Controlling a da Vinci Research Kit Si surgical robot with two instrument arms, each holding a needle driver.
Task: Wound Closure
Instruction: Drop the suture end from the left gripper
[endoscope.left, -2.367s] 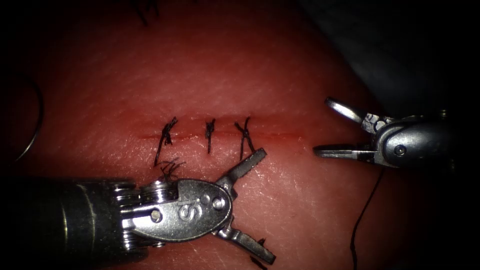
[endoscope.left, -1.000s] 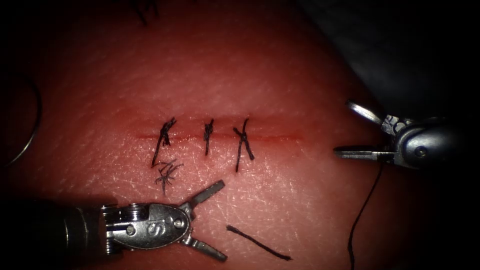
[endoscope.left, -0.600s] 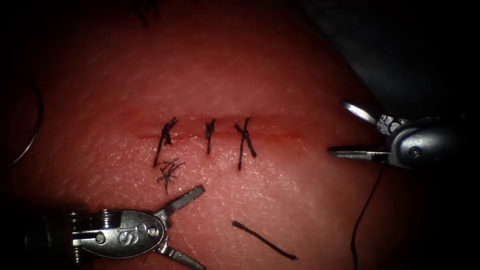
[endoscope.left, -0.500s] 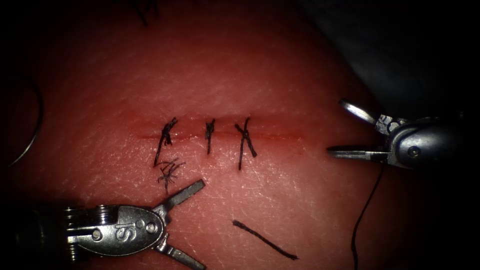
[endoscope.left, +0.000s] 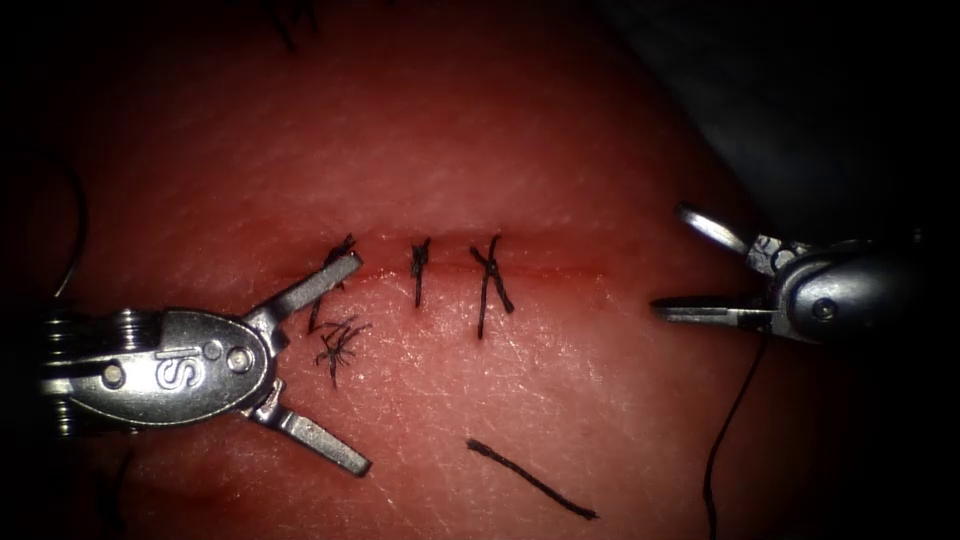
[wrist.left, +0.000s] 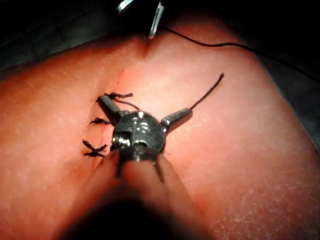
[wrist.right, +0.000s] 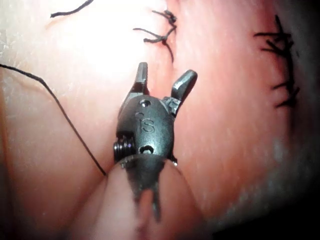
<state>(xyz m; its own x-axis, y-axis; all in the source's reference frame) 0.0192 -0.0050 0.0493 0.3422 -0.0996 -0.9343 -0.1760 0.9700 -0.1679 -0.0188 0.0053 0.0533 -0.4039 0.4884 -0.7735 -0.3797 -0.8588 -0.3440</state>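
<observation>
- Endoscope view: left tool (endoscope.left: 335, 365) has its jaws spread wide, empty, the upper tip over the leftmost stitch (endoscope.left: 330, 280).
- Right tool (endoscope.left: 668, 260) waits past the cut's (endoscope.left: 560, 272) right end, jaws apart, empty.
- Needle unsighted; loose thread piece (endoscope.left: 530, 480) lies on the tissue (endoscope.left: 500, 130).

Dim endoscope view, dark vignetted edges, bright glare on tissue (wrist.right: 100, 55)

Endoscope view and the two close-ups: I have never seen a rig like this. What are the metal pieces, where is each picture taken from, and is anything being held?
It is a surgical robot practising on pork belly, the tissue. The endoscope looks down on a cut crossed by three stitches. The left tool and right tool are needle drivers; both stand open, holding nothing. The other two pictures come from cameras riding on each arm, showing the left tool and right tool close up. A cut end of thread lies loose on the tissue, and a longer thread trails below the right tool.
</observation>
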